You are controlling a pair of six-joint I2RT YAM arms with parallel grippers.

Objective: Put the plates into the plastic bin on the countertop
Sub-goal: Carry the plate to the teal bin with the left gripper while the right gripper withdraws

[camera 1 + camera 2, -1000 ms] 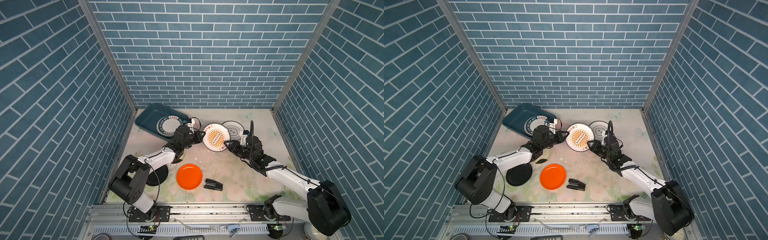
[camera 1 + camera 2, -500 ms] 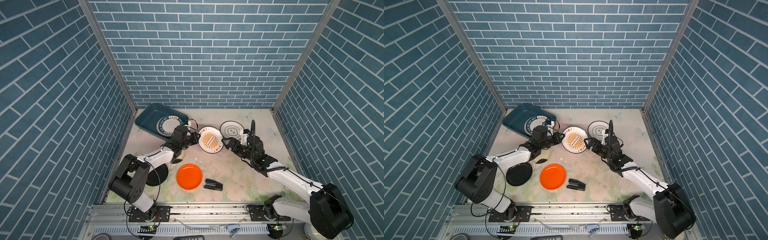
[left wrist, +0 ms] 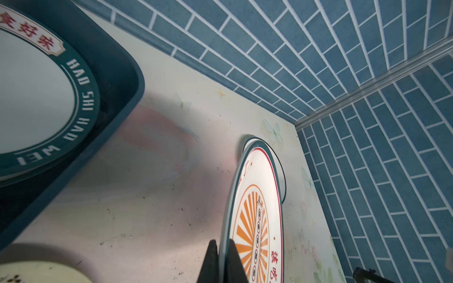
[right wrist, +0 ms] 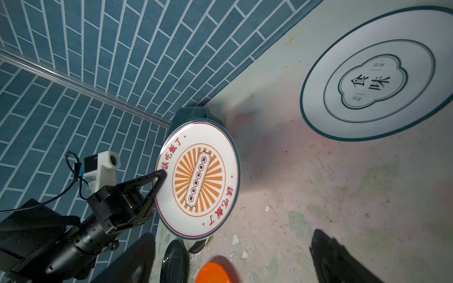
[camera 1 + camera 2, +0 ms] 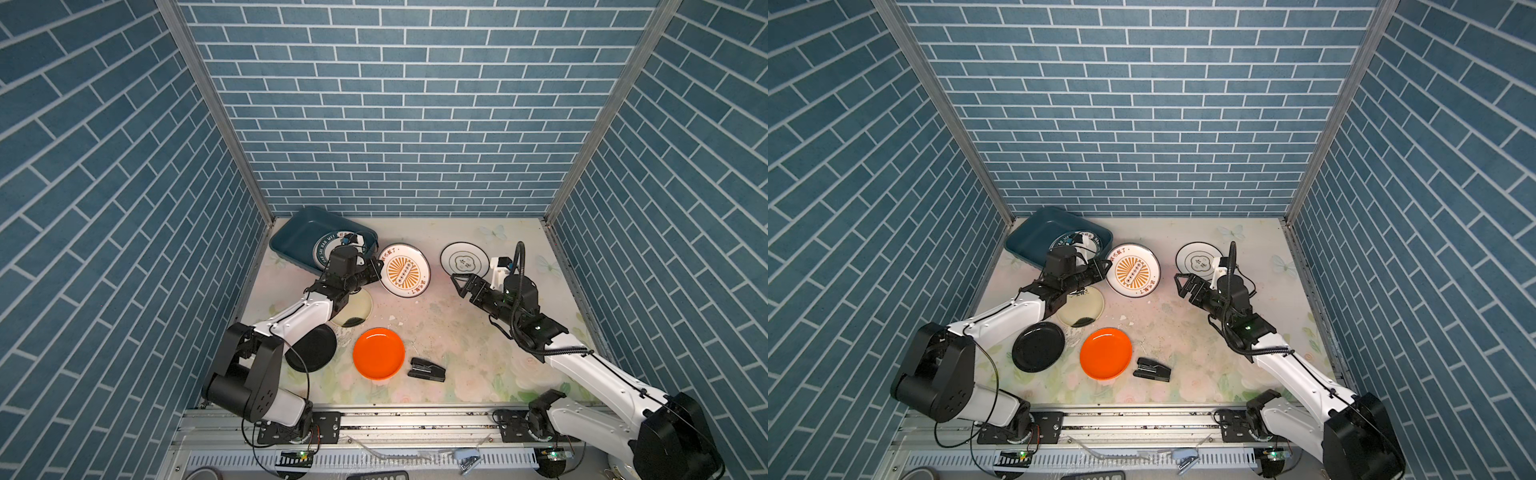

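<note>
L hand (image 5: 377, 266) holds plate (image 5: 405, 271) over countertop (image 5: 457, 332).

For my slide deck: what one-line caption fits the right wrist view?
Left end effector grips the sunburst plate by its rim; a teal-rimmed plate lies flat on the countertop.

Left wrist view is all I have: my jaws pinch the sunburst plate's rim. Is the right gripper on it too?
Observer: No. The right gripper stands open, apart from the sunburst plate, to its right in both top views.
Operator: Where is the bin free?
Observer: The plastic bin is bare in its left part; the lettered plate lies at its right end.
</note>
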